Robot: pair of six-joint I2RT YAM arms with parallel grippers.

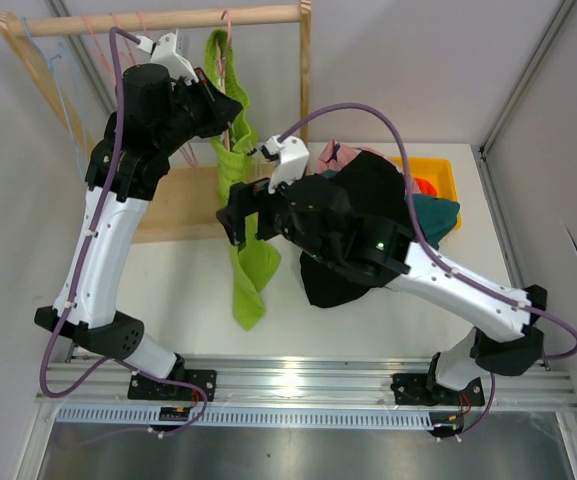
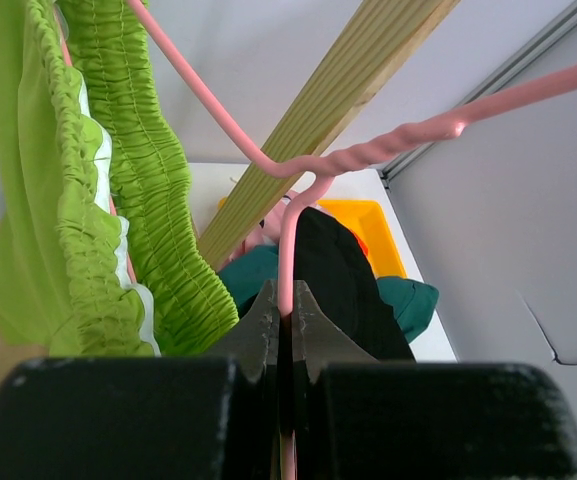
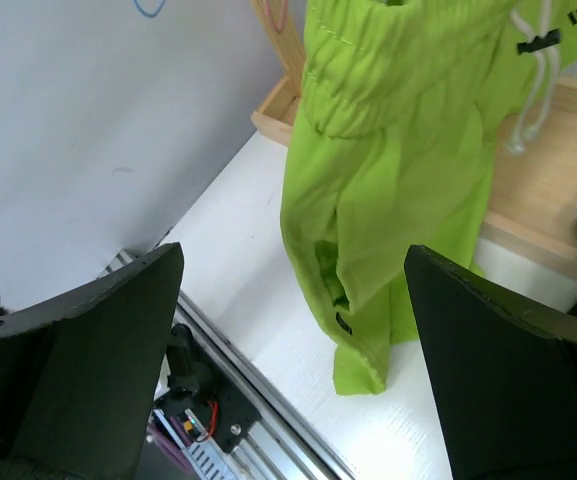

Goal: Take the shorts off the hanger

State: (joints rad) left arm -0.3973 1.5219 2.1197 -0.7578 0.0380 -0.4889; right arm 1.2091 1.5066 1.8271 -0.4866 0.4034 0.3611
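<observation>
**Top view.** The lime green shorts (image 1: pixel 236 170) are hanging by their waistband from the pink hanger (image 2: pixel 388 148), below the wooden rail (image 1: pixel 168 20) of the rack. Their legs are trailing down over the white surface (image 1: pixel 188 300).

The left gripper (image 1: pixel 230 112) is reaching up to the hanger. In the left wrist view its jaws are pressing together on the pink wire, with no gap showing.

The right gripper (image 1: pixel 230 215) is hovering just beside the middle of the lime green shorts. In the right wrist view its fingers (image 3: pixel 98 350) are standing wide apart and gripping nothing, with the green fabric ahead of them.

The black shorts (image 1: pixel 368 190), pink shorts (image 1: pixel 330 156) and teal shorts (image 1: pixel 440 215) are lying heaped beside the yellow bin (image 1: pixel 446 168). The right arm is partly covering them.
</observation>
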